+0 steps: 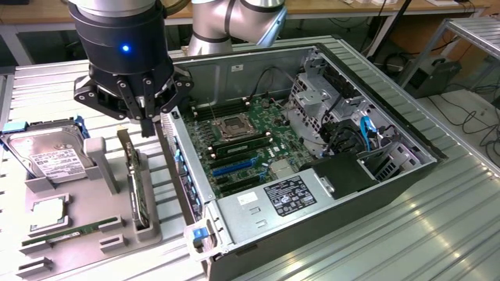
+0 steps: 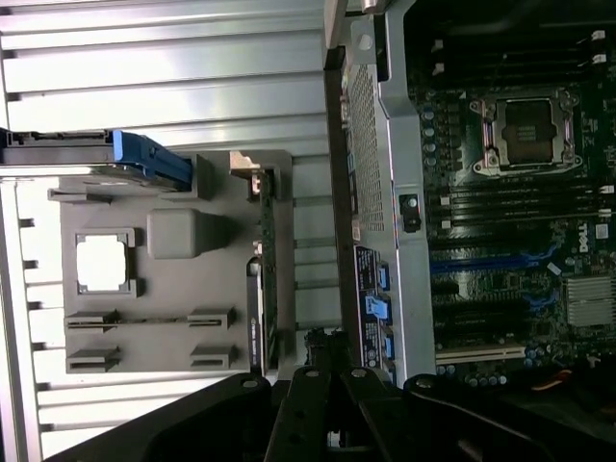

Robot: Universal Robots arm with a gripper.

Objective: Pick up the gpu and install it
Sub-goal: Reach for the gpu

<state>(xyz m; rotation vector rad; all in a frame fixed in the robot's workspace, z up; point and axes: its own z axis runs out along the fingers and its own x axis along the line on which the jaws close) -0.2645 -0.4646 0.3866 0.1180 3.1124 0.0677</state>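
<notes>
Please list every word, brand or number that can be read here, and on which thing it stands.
"DELL": white letters, turned sideways, on the motherboard.
Hard drive label: print too small to read.
Power supply label: too small to read.

A ribbed metal tabletop (image 1: 437, 234) gleams under light, with a wooden bench (image 1: 352, 9) and floor cables (image 1: 476, 117) behind.

Robotics lab, ribbed metal worktable (image 1: 437, 234), opened computer tower (image 1: 328, 228), wooden bench (image 1: 328, 9) behind, cables (image 1: 476, 117) on floor
</notes>
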